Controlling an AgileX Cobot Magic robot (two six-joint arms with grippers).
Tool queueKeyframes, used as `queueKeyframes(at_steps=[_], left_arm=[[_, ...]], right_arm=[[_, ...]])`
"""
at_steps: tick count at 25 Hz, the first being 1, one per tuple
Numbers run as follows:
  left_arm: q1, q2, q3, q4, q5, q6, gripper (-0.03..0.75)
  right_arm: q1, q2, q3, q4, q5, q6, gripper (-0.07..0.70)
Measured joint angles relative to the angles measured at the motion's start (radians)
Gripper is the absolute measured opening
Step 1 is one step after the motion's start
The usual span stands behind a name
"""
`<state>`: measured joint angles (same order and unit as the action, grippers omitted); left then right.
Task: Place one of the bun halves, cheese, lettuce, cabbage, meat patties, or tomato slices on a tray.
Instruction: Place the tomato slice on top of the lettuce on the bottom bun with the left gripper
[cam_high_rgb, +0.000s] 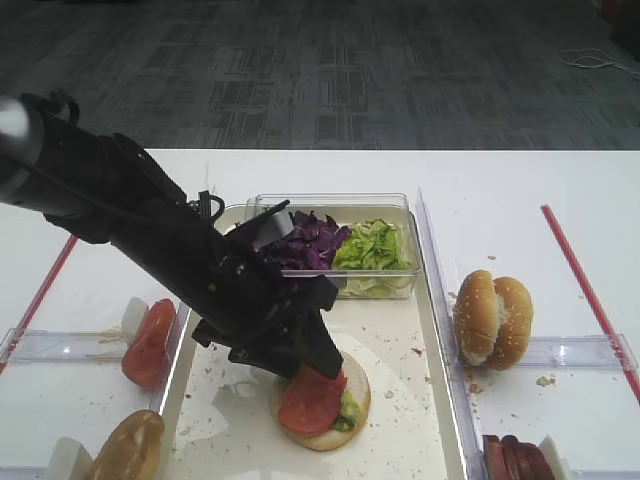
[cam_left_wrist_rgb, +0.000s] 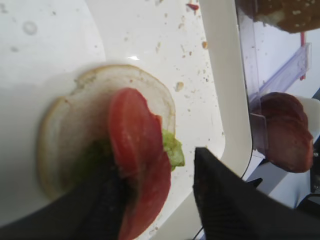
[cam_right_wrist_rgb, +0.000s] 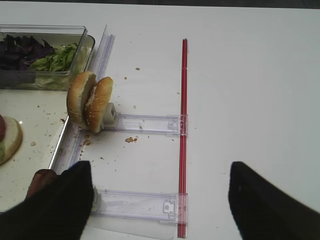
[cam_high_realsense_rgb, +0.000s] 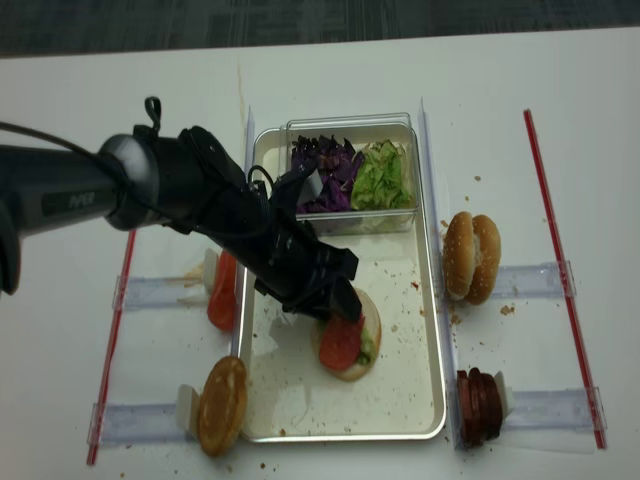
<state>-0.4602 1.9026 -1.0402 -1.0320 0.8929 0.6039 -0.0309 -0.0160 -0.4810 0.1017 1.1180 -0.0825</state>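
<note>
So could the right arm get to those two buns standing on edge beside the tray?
Probably yes. The bun halves stand on the open table just outside the tray, ahead of the right gripper, whose jaws are spread, with nothing between them.

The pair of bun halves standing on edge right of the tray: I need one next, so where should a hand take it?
Grip the outer bun half across its faces, from above; both stand on edge, rims up.

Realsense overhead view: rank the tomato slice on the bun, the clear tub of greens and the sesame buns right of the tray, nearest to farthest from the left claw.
1. Red tomato slice, under the left claw.
2. Clear plastic tub, behind it.
3. Sesame buns, right, outside the cream tray.
</note>
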Motion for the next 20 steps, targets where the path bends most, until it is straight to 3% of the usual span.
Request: queueKeyframes(at_steps=[11, 20], left_arm=[[0.108, 0.0, 0.0, 0.037, 0.017, -0.013, 0.316], [0.115, -0.09, -0.002, 0.064, 0.043, -0.013, 0.316]], right_arm=[[0.0, 0.0, 0.0, 0.0, 0.0, 0.0, 0.59], [0.0, 0.0, 0.0, 0.0, 0.0, 0.0, 0.59]])
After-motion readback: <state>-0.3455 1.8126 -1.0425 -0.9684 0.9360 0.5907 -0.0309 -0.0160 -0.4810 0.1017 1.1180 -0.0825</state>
